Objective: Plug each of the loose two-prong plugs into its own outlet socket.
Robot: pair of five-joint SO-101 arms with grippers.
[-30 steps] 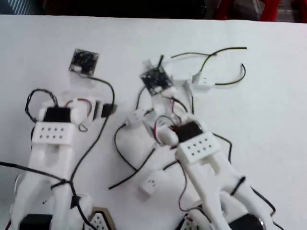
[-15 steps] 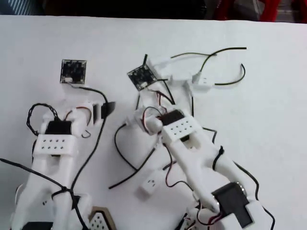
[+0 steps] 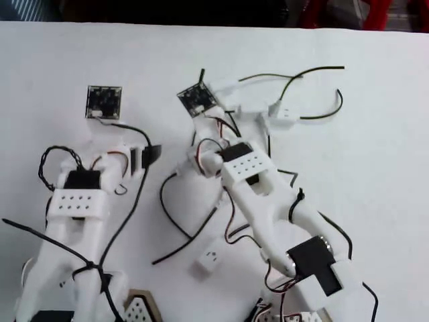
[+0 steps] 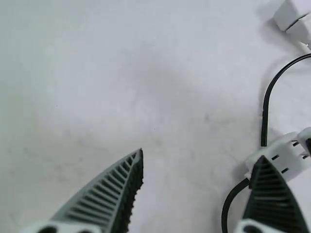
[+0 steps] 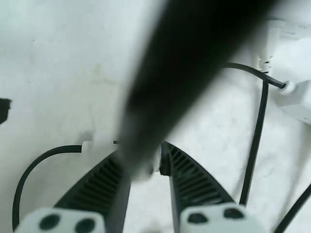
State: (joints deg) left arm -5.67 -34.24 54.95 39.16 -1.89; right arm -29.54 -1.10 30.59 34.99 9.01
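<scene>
The right gripper [image 5: 146, 148] has its fingers [image 5: 189, 182] set close together, with a narrow strip of table [image 5: 58, 73] showing between them and nothing clamped. A blurred black cord [image 5: 194, 53] hangs right across the lens and hides one fingertip. Just beside that hidden tip lies a loose plug [image 5: 87, 144], a small white body with its prongs turned toward the fingers and its black lead curving away over the table. Farther out, a thin black cable [image 5: 257, 141] runs to a white block [image 5: 296, 104]. The left gripper [image 4: 199, 155] stands wide open over the table, holding nothing. A ribbed white piece [image 4: 279, 154] on a black cord touches one finger [image 4: 269, 199], and I cannot tell whether it is a plug. In the high view an outlet socket [image 3: 210, 258], a small white block with its slots facing up, lies between the two arms, well apart from both grippers. A second socket [image 3: 283, 113] lies beyond the right arm among loops of dark lead
</scene>
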